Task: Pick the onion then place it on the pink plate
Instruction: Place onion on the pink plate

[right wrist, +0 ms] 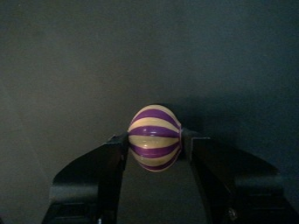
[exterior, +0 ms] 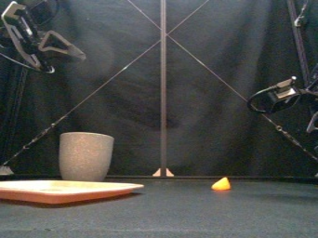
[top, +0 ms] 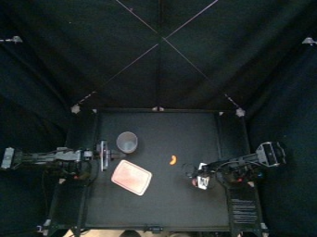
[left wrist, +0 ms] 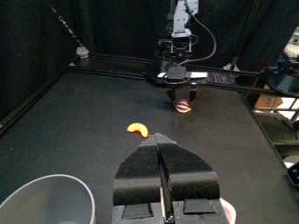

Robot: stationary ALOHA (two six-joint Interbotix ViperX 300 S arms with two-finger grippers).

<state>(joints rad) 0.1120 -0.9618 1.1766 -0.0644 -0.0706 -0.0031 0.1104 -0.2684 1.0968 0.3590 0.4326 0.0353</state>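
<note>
The onion [right wrist: 153,131], striped purple and cream, is held between the jaws of my right gripper [right wrist: 155,142], which is shut on it. In the top view that gripper [top: 205,178] hangs over the table's right side, right of the pink plate [top: 132,176]. The left wrist view shows the onion [left wrist: 184,106] under the right gripper, lifted off the table. My left gripper [left wrist: 167,179] is shut and holds nothing; it sits at the table's left by the plate [exterior: 69,190].
A tall grey speckled cup [top: 128,141] stands behind the plate. A small orange curved toy [top: 175,160] lies between the plate and the right gripper, also seen as the orange toy [exterior: 221,184] from the front.
</note>
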